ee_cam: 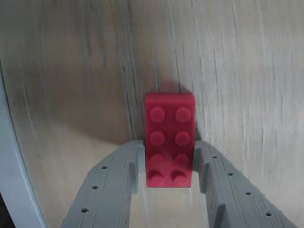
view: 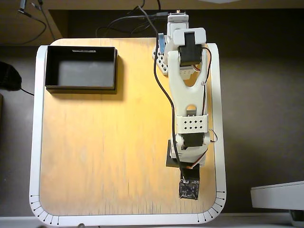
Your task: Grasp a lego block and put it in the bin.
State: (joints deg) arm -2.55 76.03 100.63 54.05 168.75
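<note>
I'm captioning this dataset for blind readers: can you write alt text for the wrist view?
A small red lego block lies on a pale wooden table, its near half between the two grey fingers of the end effector, which flank it closely on both sides. Its studs face the camera. A white table edge runs down the left side.
</note>
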